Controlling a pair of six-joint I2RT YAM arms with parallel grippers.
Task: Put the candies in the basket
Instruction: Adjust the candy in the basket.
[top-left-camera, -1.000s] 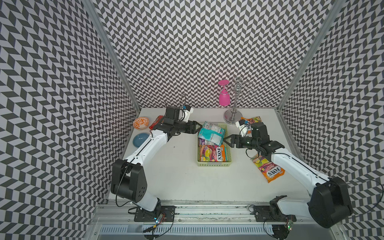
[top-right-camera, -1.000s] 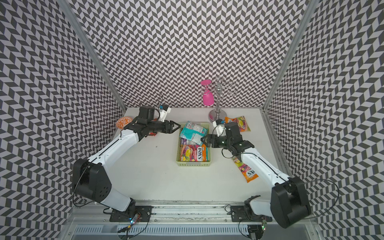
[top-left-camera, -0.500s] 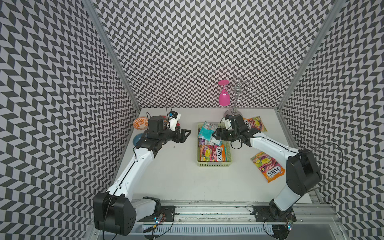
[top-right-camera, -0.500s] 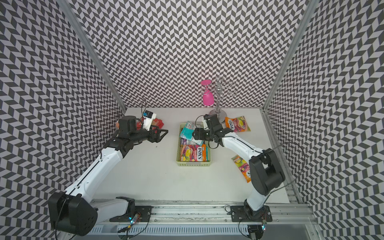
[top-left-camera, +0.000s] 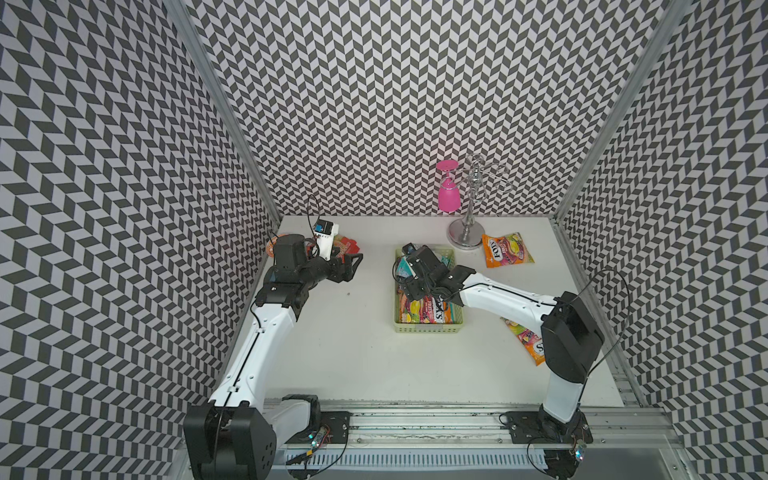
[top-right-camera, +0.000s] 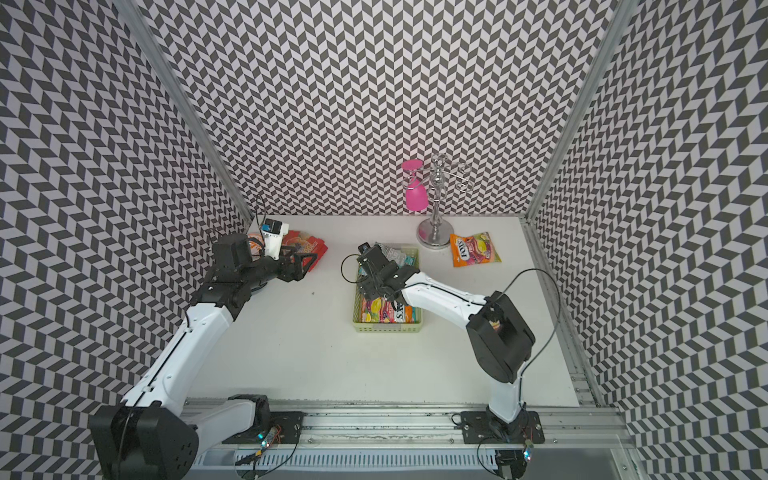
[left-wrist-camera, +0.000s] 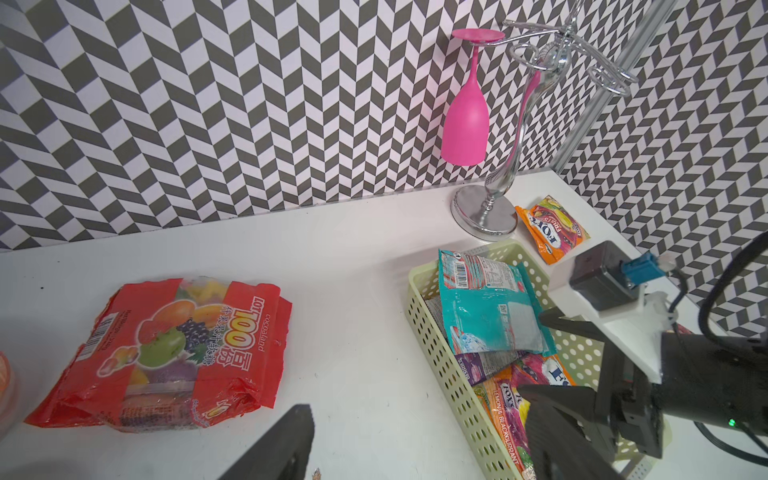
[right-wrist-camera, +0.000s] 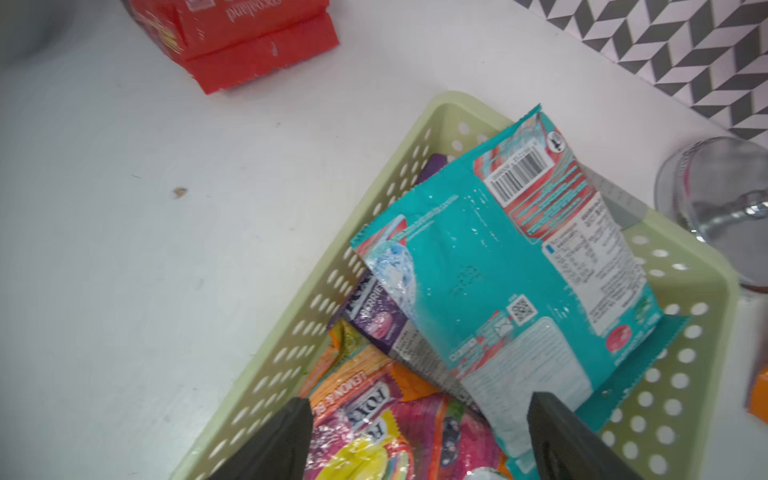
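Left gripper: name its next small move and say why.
Probably stay open and hover about where it is: the left gripper is open and empty well above the table, while the right gripper works in the basket.

The pale green perforated basket (top-left-camera: 428, 328) holds a teal bag (right-wrist-camera: 498, 270), back side up, slanted over a purple bag (right-wrist-camera: 370, 316) and an orange-pink bag (right-wrist-camera: 365, 407). Outside it lie a crumpled red bag (left-wrist-camera: 166, 353) at the far left, an orange bag (top-left-camera: 507, 250) at the far right and a second orange bag (top-left-camera: 523, 337) at the near right.
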